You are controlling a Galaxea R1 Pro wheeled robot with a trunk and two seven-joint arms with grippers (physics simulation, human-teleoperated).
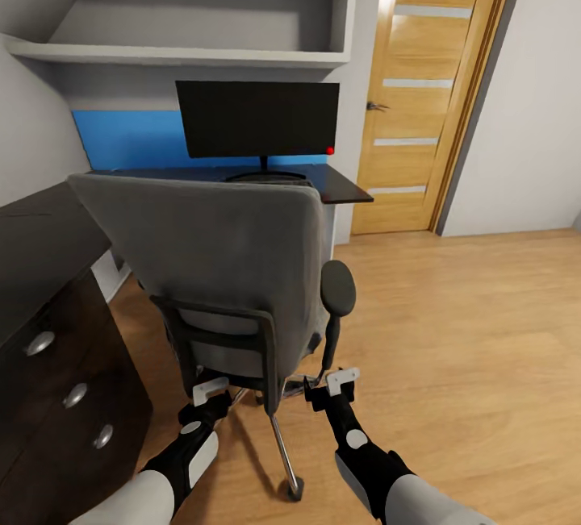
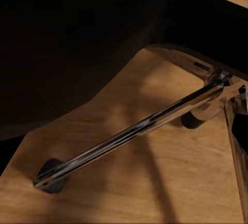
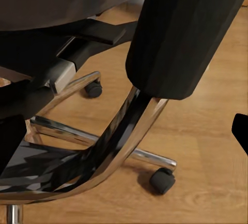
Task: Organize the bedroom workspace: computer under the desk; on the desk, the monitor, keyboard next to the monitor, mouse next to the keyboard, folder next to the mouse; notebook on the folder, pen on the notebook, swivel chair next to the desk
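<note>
Grey swivel chair [image 1: 234,267] | right tool [image 1: 343,382] by armrest | grip unclear

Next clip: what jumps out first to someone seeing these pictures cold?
The grey swivel chair dominates the head view, its back turned to the robot, with both grippers low behind it near the chrome base. Beyond it, the black monitor stands on the dark desk against a blue back panel. A wooden door stands at the right.

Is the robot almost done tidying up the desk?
Not nearly. The monitor already stands on the desk. Both grippers, left and right, are low behind the swivel chair, which faces the desk. Keyboard, mouse, folder, notebook and pen aren't visibly placed yet.
</note>
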